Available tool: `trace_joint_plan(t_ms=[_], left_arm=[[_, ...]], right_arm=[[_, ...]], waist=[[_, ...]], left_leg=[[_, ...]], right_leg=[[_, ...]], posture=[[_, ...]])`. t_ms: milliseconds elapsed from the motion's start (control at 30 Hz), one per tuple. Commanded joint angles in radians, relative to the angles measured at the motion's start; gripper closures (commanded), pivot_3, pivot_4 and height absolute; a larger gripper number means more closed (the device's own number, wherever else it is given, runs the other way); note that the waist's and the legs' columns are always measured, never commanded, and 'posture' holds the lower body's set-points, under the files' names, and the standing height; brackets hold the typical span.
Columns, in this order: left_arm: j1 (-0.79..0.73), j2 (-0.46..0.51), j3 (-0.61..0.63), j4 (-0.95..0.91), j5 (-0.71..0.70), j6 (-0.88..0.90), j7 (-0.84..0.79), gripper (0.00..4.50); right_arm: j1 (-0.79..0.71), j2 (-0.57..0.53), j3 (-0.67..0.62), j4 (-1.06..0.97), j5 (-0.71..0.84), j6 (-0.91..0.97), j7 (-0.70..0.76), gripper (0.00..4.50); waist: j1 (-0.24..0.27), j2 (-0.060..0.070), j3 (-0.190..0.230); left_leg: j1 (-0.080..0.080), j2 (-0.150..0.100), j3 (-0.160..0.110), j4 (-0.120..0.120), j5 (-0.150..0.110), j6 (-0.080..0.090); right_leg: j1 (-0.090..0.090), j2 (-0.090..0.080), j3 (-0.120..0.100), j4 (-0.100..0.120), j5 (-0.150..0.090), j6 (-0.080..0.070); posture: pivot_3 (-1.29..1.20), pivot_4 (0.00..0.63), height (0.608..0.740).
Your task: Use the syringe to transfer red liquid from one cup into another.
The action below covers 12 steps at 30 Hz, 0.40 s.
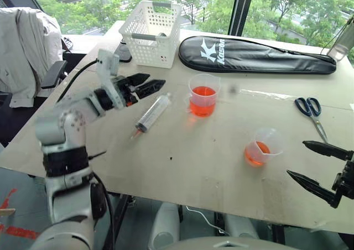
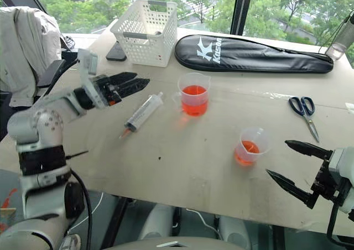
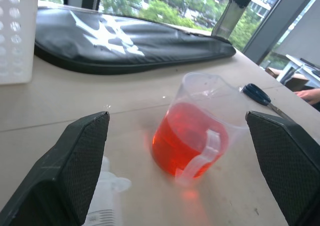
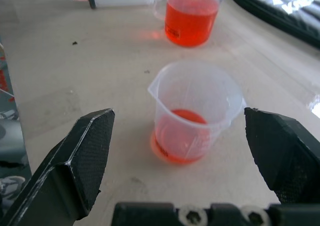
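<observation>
Clear syringe [image 1: 153, 113] mid-table, cups [image 1: 203, 94] apart

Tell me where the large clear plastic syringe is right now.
The large clear plastic syringe lies on the table, between the open left gripper and the larger clear cup.

The syringe [image 3: 107, 206] is cut off at the left wrist view's edge, partly behind a finger [image 3: 75, 171]. Its graduation marks [image 1: 150, 117] are too small to read (head views).
</observation>
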Motion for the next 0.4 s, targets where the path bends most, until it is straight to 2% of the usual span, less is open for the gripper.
trace_joint_plan(t_ms=[33,133,300,400], left_arm=[[0.134,-0.026,0.020,-0.190,-0.077,-0.005,0.035,0.06],[0.335,-0.008,0.027,-0.285,-0.077,-0.059,0.019,0.06],[0.623,0.035,0.037,-0.333,-0.041,-0.194,-0.048,0.06],[0.738,0.044,0.031,-0.311,-0.006,-0.281,-0.068,0.06]], right_arm=[[0.044,0.002,-0.065,0.053,-0.025,-0.048,0.061,0.00],[0.080,0.018,-0.090,0.132,-0.048,-0.095,0.105,0.00],[0.118,0.043,-0.121,0.201,-0.071,-0.159,0.141,0.00],[0.122,0.048,-0.123,0.229,-0.083,-0.178,0.140,0.00]], waist=[[0.000,0.000,0.000],[-0.002,0.000,0.000],[-0.004,0.002,-0.002],[-0.004,0.005,-0.003]], left_leg=[[0.001,0.000,0.000,0.000,0.000,0.000],[0.011,0.000,0.003,-0.004,0.000,0.000],[0.014,0.003,0.000,-0.004,-0.003,-0.005],[0.015,0.003,0.000,-0.005,-0.004,-0.005]], right_leg=[[0.001,0.000,0.000,0.000,0.000,0.000],[0.008,-0.001,0.003,-0.002,-0.001,0.000],[0.007,-0.001,0.003,-0.002,-0.004,0.002],[0.006,-0.009,0.004,-0.003,-0.004,0.002]], posture=[[0.00,0.150,0.724],[0.00,0.150,0.724],[0.00,0.150,0.724],[0.00,0.150,0.724]])
